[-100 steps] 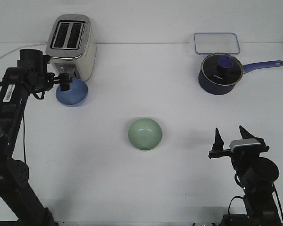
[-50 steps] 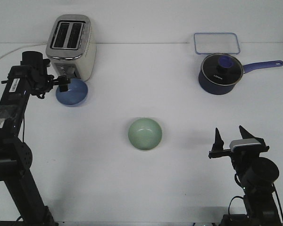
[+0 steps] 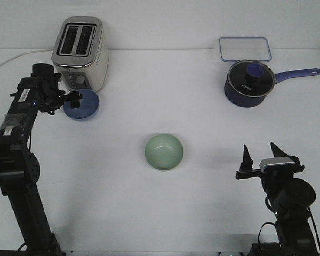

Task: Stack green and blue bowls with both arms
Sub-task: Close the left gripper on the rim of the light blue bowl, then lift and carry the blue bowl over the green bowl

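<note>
The left gripper [image 3: 73, 97] has its fingers open at the near-left rim of the blue bowl [image 3: 83, 105], which sits tilted just in front of the toaster [image 3: 80, 52] — so this arm does not have the bowl in hand. The green bowl [image 3: 164, 152] stands upright at the middle of the table [image 3: 160, 213], toward the robot and to the right of the blue one, and that is the way the carry would have to go. The right gripper [image 3: 261, 153] hangs with fingers spread and empty, off to the green bowl's right — nearer to it, not touching.

Two small round matte bowls: one periwinkle blue bowl [image 3: 83, 105], one pale mint green bowl [image 3: 164, 152]. One silver two-slot toaster [image 3: 80, 52], one dark blue lidded saucepan [image 3: 248, 84], one clear rectangular lid [image 3: 245, 49].
</note>
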{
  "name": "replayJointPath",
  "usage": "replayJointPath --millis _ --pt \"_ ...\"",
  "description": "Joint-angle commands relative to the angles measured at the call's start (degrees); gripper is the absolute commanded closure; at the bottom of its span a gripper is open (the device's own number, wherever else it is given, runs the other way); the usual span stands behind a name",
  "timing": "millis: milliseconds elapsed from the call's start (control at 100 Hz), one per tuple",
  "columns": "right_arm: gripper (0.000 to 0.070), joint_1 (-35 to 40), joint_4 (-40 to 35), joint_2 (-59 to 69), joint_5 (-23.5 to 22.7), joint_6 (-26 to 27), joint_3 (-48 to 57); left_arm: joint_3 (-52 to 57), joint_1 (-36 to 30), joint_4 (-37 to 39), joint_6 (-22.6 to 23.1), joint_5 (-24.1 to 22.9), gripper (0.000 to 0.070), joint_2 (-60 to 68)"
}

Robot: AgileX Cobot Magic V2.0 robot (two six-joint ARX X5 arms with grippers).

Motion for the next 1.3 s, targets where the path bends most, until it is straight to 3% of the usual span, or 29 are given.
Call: replayJointPath --millis 0,270,320,410,470,640,870,1120,1290 --pt "0.0152 0.1 0.6 0.3 0.0 0.6 0.0 1.4 0.2 -0.3 0.7 0.3 0.0226 2.3" --pt "0.0152 0.1 0.6 0.3 0.1 0.5 0.0 1.4 0.1 0.1 0.5 0.3 0.0263 3.4" --pt "0.0152 0.1 0.7 0.3 0.1 0.5 0.0 1.4 0.2 0.1 0.5 0.3 0.0346 3.4" --pt "0.0152 0.1 1.0 0.3 0.2 0.5 0.0 1.4 0.2 -0.2 0.5 0.3 0.0626 3.4" --pt "0.0152 0.1 1.4 0.3 0.2 0.5 0.0 1.4 0.2 -0.3 0.5 0.3 0.07 3.4" --pt "0.0152 0.1 1.8 0.3 0.2 0.5 0.0 1.4 0.2 -0.5 0.5 0.3 0.0696 3.0" --pt "0.0152 0.1 1.8 0.3 0.2 0.5 0.0 1.4 0.2 -1.7 0.4 4.4 0.0696 -0.5" --pt "0.0152 0.1 1.8 0.3 0.2 0.5 0.0 1.4 -0.2 -8.5 -0.4 5.0 0.0696 -7.0" --pt "0.0152 0.1 1.9 0.3 0.2 0.6 0.0 1.4 -1.2 -14.2 0.5 11.7 0.0695 -10.4"
